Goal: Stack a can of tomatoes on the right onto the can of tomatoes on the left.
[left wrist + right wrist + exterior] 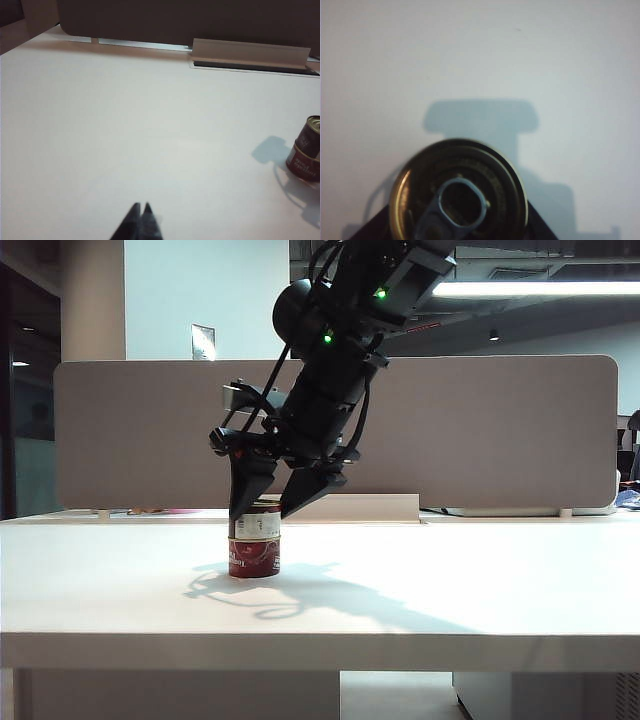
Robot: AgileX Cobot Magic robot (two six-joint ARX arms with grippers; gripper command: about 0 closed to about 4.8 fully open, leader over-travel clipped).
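Observation:
Two red-labelled cans of tomatoes stand stacked left of the table's middle. The upper can (256, 522) rests upright on the lower can (254, 556). My right gripper (258, 516) comes down from above, its two dark fingers open on either side of the upper can. In the right wrist view the upper can's lid with its pull ring (457, 195) fills the space between the fingers of that gripper (457, 235). From the left wrist view the stack (305, 150) shows far off to the side. My left gripper (141, 206) hovers low over bare table, tips together and holding nothing.
A grey partition (450, 430) runs along the table's back edge, with a raised cable flap (350, 508) just behind the cans. The table's front edge (320, 635) lies well in front of the stack. The arm's shadow falls to the right of the cans.

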